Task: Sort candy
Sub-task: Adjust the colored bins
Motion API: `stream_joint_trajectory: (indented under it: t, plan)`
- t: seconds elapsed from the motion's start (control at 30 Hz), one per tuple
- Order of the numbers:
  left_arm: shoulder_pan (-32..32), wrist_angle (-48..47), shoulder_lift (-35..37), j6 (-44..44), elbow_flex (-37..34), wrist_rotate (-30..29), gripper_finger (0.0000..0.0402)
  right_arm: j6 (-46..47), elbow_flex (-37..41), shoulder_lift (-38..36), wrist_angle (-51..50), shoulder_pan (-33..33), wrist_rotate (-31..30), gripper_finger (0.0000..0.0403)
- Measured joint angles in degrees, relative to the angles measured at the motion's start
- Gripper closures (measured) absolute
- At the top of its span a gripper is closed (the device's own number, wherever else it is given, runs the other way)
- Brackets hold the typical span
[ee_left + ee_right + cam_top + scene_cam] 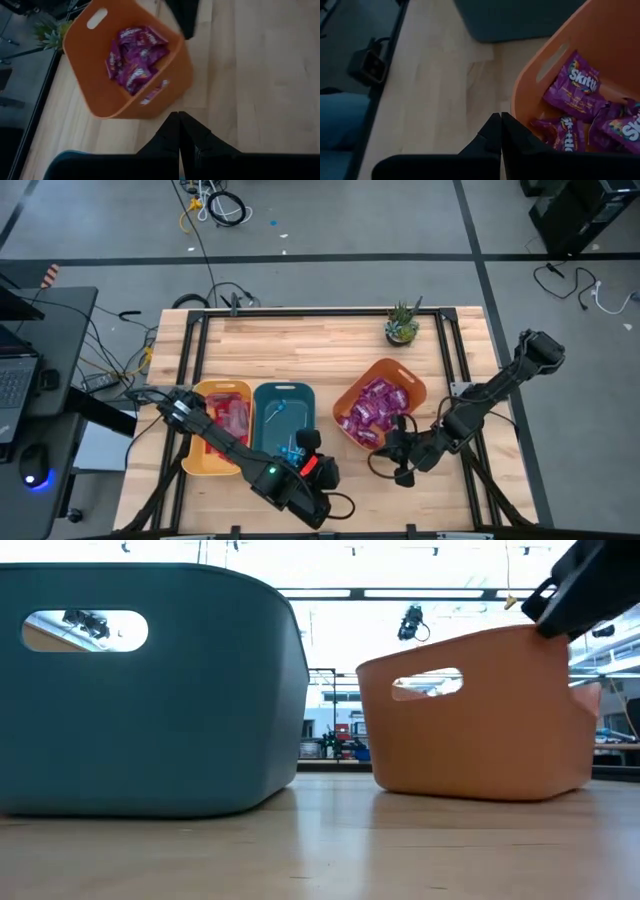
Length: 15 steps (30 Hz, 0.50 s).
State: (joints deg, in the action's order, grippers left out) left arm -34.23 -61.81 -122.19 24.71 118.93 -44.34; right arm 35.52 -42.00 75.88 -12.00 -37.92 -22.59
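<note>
So we see the candy sorted into three bins: purple packets [372, 412] fill the orange bin [412, 383], red packets [233, 418] lie in the yellow bin [203, 392], and blue lollipops [293, 452] sit in the teal bin [262, 395]. Left gripper [312, 442] hangs over the teal bin's near end, fingers pressed together, holding nothing. Right gripper [385, 445] sits just beside the orange bin's near rim, fingers likewise closed and empty.

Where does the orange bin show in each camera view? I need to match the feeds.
High view: orange bin right of centre, purple packets inside, right gripper beside its near corner.
Low view: bin on the right, contents hidden.
Left wrist view: bin centre-left, packets visible.
Right wrist view: bin wall at right, packets inside.
Shared landmark: teal bin, beside it.
</note>
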Motion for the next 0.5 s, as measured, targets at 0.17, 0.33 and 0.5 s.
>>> stream_joint_trajectory:
  t: [0.17, 0.33, 0.5]
  plan:
    - [-0.9, -0.05, 0.0, 0.02, 0.0, -0.02, 0.0401, -1.94, 0.0, 0.0, -0.01, 2.43, -0.39, 0.0403]
    - [-1.65, -0.59, 0.0, 1.6, 0.0, -0.03, 0.0401, -3.74, 0.0, 0.0, -0.01, 5.23, -0.45, 0.0403]
    - [-2.28, -3.48, 0.0, 5.25, 0.0, -0.13, 0.0401, -5.43, 0.0, 0.0, 0.0, 8.27, -0.95, 0.0403]
